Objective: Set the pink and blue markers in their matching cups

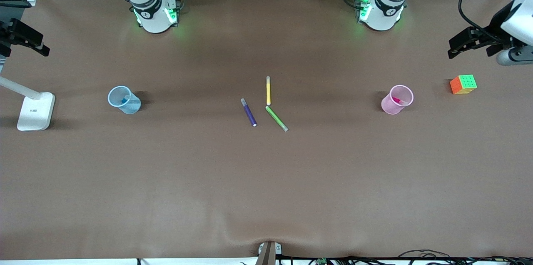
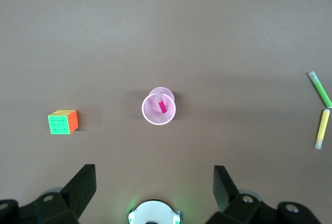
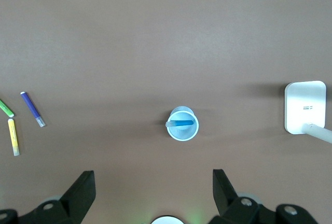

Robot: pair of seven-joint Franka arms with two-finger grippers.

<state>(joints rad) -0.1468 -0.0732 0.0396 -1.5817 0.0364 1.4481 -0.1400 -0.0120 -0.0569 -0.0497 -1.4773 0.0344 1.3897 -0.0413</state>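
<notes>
The light blue cup stands toward the right arm's end of the table with the blue marker inside it. Both also show in the right wrist view, the cup and the marker. The light pink cup stands toward the left arm's end with the pink marker inside it. The left wrist view shows that cup and marker too. My left gripper is open and empty, raised high at its end of the table. My right gripper is open and empty, raised high at its end.
A purple marker, a yellow marker and a green marker lie at the table's middle. A colour cube sits beside the pink cup at the left arm's end. A white lamp base stands at the right arm's end.
</notes>
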